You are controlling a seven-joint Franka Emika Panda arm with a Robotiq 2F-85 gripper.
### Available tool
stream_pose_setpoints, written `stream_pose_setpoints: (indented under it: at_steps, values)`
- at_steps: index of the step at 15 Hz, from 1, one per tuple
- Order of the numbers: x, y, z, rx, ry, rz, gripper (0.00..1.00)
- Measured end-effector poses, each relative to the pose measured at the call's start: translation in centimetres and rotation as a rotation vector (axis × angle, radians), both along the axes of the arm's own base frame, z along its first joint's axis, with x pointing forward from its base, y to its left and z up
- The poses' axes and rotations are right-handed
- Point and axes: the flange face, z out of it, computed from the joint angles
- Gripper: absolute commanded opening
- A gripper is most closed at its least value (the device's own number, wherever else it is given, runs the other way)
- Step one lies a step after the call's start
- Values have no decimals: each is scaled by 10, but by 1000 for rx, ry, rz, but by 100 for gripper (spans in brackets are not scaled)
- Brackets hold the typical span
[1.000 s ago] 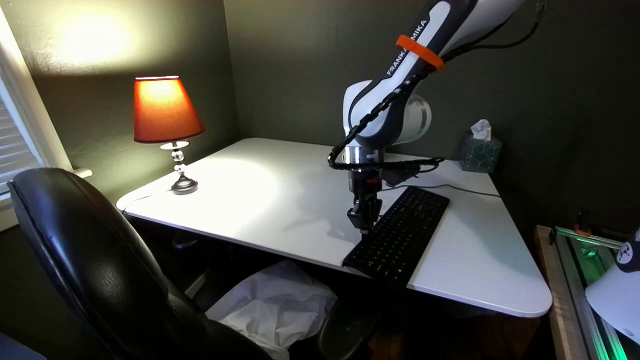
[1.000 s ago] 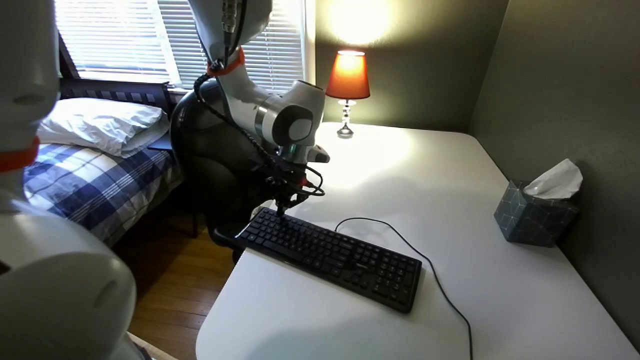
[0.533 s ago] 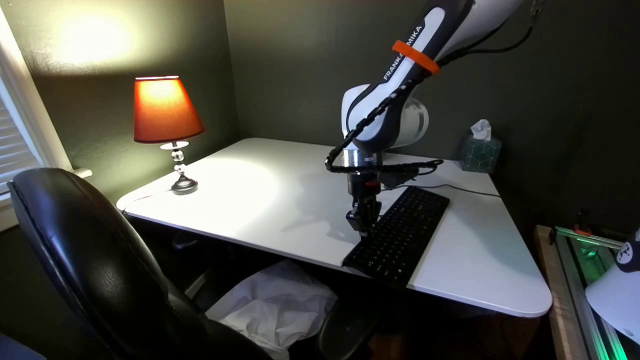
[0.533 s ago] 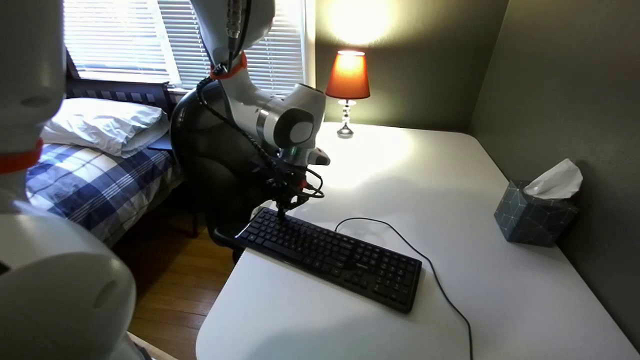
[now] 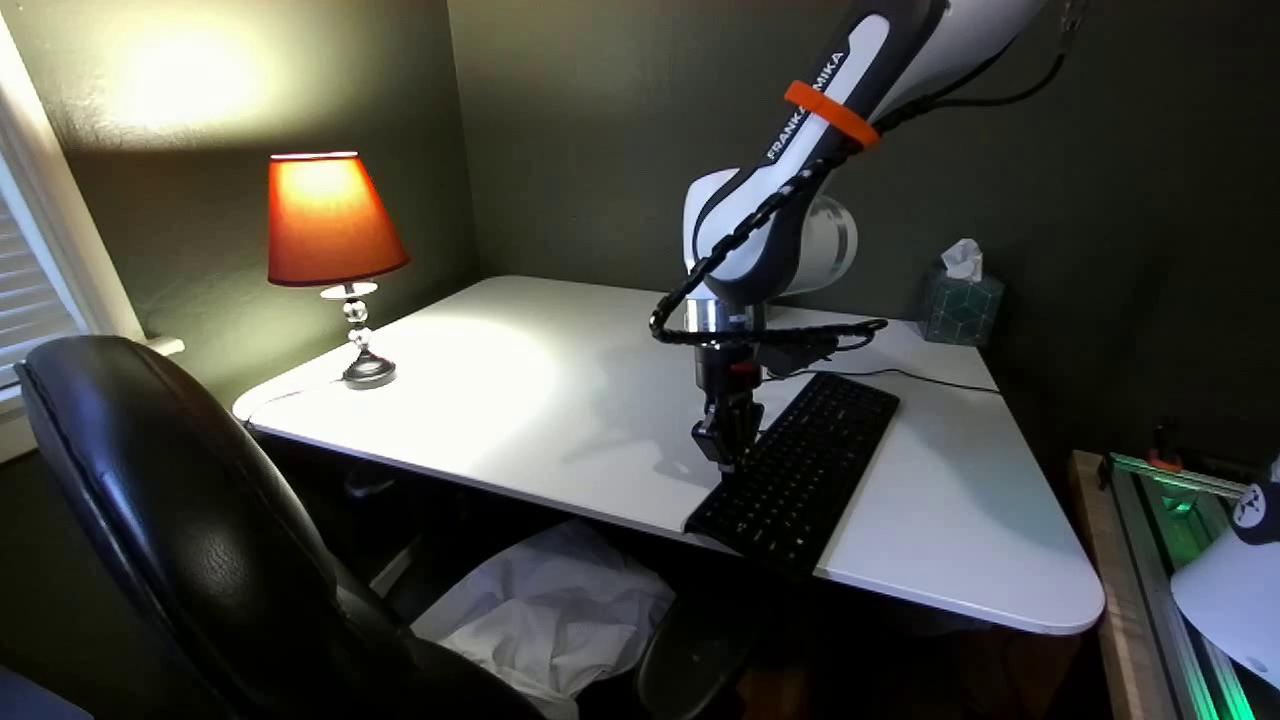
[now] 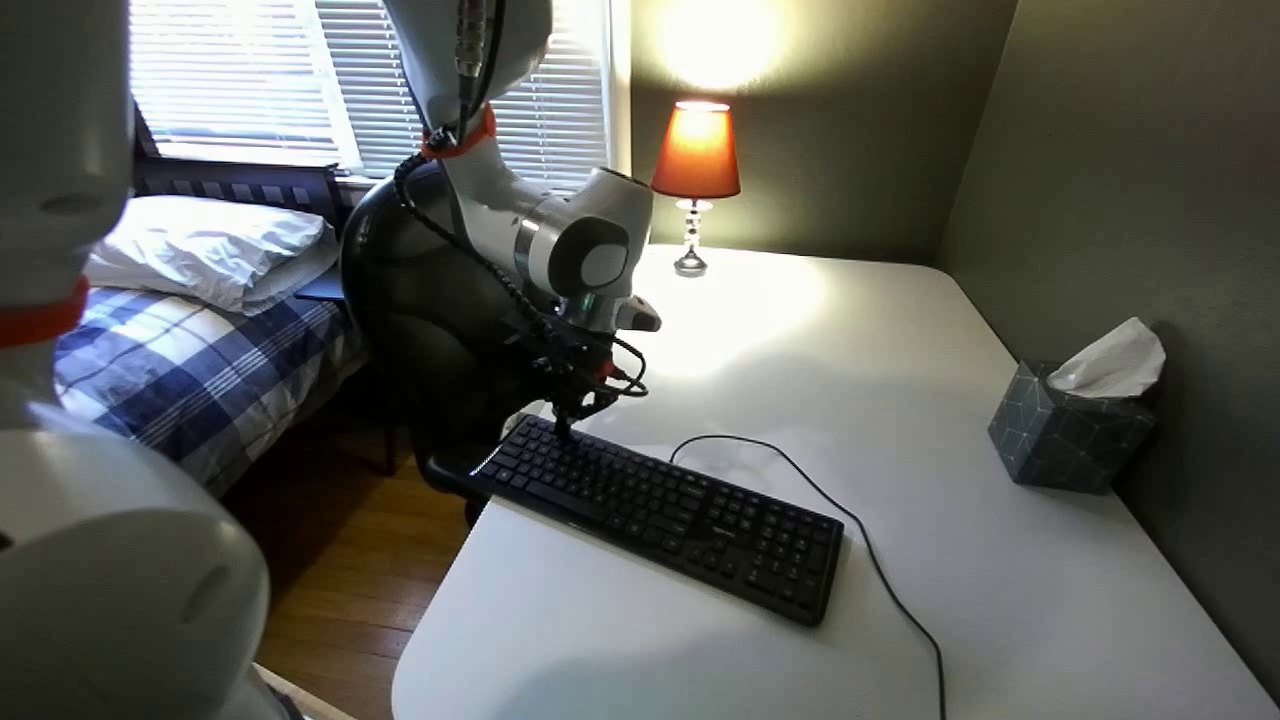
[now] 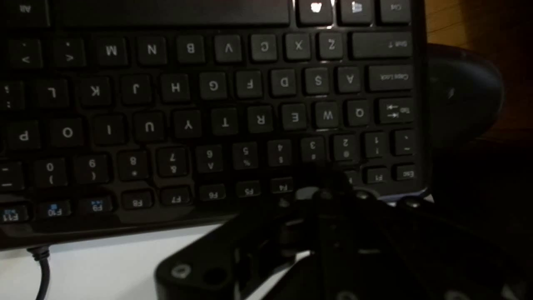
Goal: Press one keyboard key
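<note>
In an exterior view, a black keyboard (image 5: pixel 815 465) lies flat on the right side of a white desk (image 5: pixel 560 320), running from the near edge toward the far end; thin black cable (image 5: pixel 930 379) passes its far end & goes to the right edge. Gripper (image 5: pixel 729 465) points straight down at the keyboard's left long side, closer to its near end; fingers (image 5: pixel 729 469) look pressed together, one narrow tip, on or just above the keys, can't tell which. Lit red lamp (image 5: pixel 335 225) stands far left, tissue box (image 5: pixel 962 308) far right, black chair (image 5: pixel 190 500) near left. In an exterior view, arm (image 6: pixel 575 240) bends down over the desk's left edge; keyboard sits there too, left end jutting slightly past the edge, & the tip meets the far rows of keys near that end. Bed (image 6: pixel 215 375) w/ white pillow (image 6: pixel 215 245) is at far left, window blinds (image 6: pixel 240 85) behind. In wrist view, letters read upside down; fingers come in from the near side, dark & blurry, converging w/ approx. no gap. Tip covers part of the function row, just on the near side of the 3 key (image 7: pixel 312 148) & the 2 key (image 7: pixel 344 146), toward the Esc key (image 7: pixel 405 172). Can't tell if any key is pushed down.
</note>
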Motion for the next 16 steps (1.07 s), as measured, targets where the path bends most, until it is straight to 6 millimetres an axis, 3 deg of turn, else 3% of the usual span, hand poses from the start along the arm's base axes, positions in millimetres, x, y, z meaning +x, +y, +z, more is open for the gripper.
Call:
stream_pose_setpoints:
  at_steps: [16]
  values:
    - [0, -1, 0, 8, 0, -11, 0]
